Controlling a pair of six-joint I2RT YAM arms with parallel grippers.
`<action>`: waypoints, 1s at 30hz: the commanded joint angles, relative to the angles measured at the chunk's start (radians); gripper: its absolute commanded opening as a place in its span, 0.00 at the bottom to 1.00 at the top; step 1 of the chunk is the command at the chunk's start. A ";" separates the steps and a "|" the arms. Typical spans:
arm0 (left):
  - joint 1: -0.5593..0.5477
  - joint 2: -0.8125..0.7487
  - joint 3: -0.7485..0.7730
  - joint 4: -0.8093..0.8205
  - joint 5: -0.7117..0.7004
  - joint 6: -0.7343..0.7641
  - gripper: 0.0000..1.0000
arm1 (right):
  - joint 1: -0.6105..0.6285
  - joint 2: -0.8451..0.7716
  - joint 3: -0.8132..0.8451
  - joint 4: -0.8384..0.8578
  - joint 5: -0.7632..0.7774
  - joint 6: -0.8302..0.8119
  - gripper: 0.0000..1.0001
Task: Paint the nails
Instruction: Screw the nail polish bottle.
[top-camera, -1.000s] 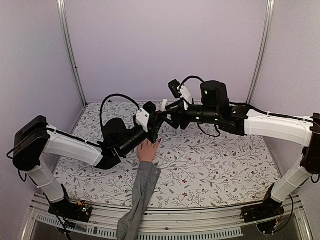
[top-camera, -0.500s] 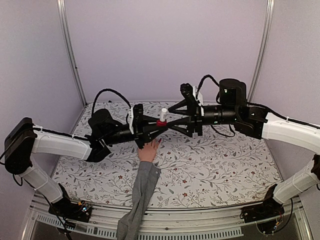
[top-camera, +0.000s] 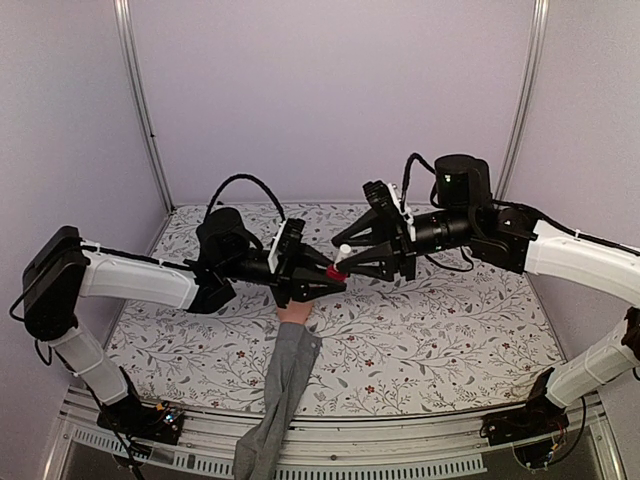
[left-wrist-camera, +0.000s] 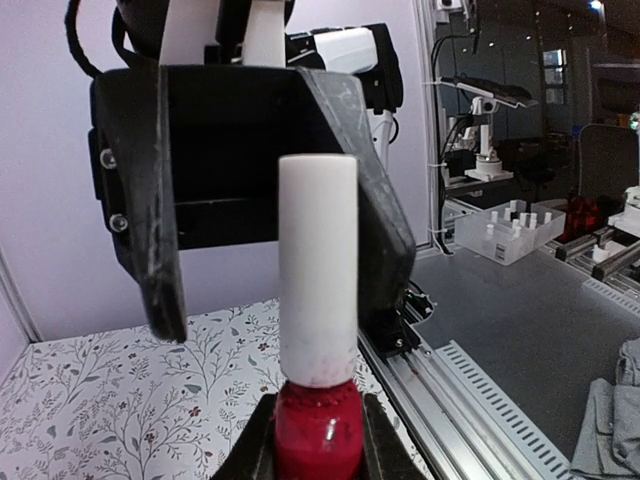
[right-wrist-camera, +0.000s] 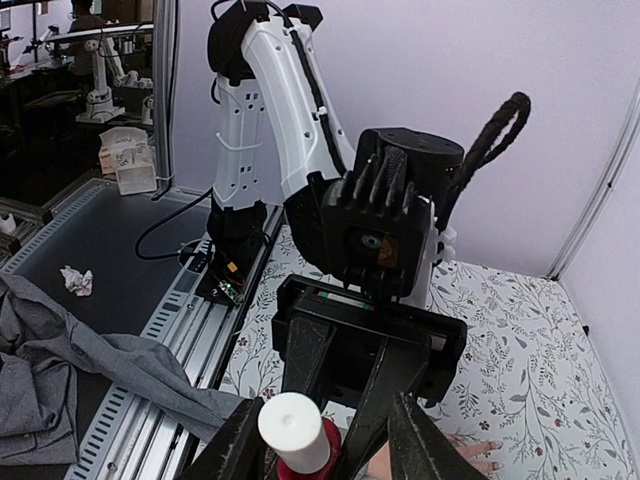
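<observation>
Left gripper was clamped on the red polish bottle, with the jaws pinching the bottle body from both sides. In the left wrist view the bottle stood upright, its white cap sticking out past the fingertips.

Right gripper had its jaws parted and straddling the cap, one finger on each side. Both wrist views showed a gap between cap and fingers, so it wasn't gripping anything.

In the top view the left arm reached in from 9 o'clock and the right arm from 3 o'clock. They met nose to nose above the middle of the floral table, and bottle and cap were held in the air, off the surface.

The peach mannequin hand lay flat on the table at about 7 o'clock from the bottle, close under the left gripper. Only its lower part showed there, as the fingers were hidden behind the gripper. The grey sleeve ran from the hand toward 6 o'clock and hung over the near edge.

In the right wrist view a few spread fingers showed at the bottom edge, at 3 o'clock from the cap and flat on the cloth. The nails were too small to resolve in any view, so I couldn't tell whether they had polish. Neither gripper was touching the hand.
</observation>
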 joint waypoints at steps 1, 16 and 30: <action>0.006 0.023 0.031 0.009 0.070 -0.041 0.00 | -0.003 -0.002 0.042 -0.038 -0.049 -0.030 0.39; 0.024 0.024 0.034 0.038 0.056 -0.069 0.00 | 0.010 0.040 0.069 -0.110 -0.047 -0.060 0.13; 0.036 -0.063 -0.043 0.083 -0.277 -0.019 0.00 | 0.012 0.107 0.098 -0.059 0.095 0.074 0.00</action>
